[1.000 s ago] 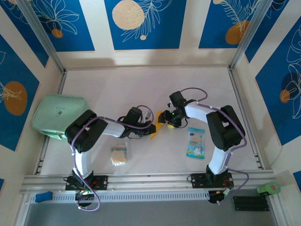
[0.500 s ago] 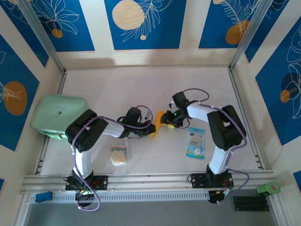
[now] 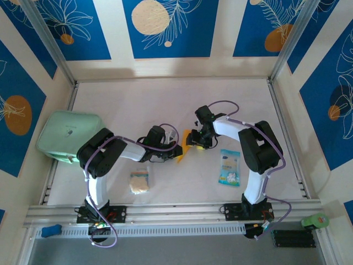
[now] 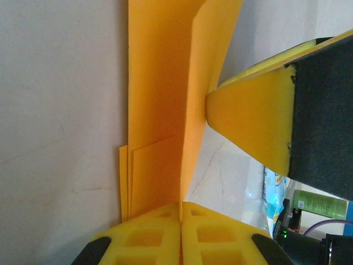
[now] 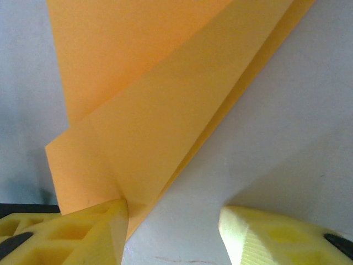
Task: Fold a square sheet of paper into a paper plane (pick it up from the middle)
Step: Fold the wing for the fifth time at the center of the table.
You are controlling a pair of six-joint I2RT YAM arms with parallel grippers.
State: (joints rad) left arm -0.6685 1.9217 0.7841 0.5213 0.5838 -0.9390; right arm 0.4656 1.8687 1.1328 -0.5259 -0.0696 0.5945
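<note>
The left gripper (image 4: 181, 214) is pinching its yellow fingers (image 4: 143, 237) tight together on the near edge of the paper (image 4: 157, 94), holding the folded orange-yellow sheet so that one flap is standing up off the table (image 4: 55, 110). The right gripper (image 5: 174, 214) is sitting with its jaws apart. One finger (image 5: 83, 232) is pressing against the paper's folded corner, and the other is resting on the bare table, clear of the sheet. From above, the paper (image 3: 180, 155) is lying mid-table between the two grippers, left of the blue-white packet (image 3: 229, 167) and above the beige sponge (image 3: 139, 181). Compared with a second ago, the right gripper (image 3: 194, 141) is sitting slightly lower, while the left gripper (image 3: 175, 152) is holding the same place.
</note>
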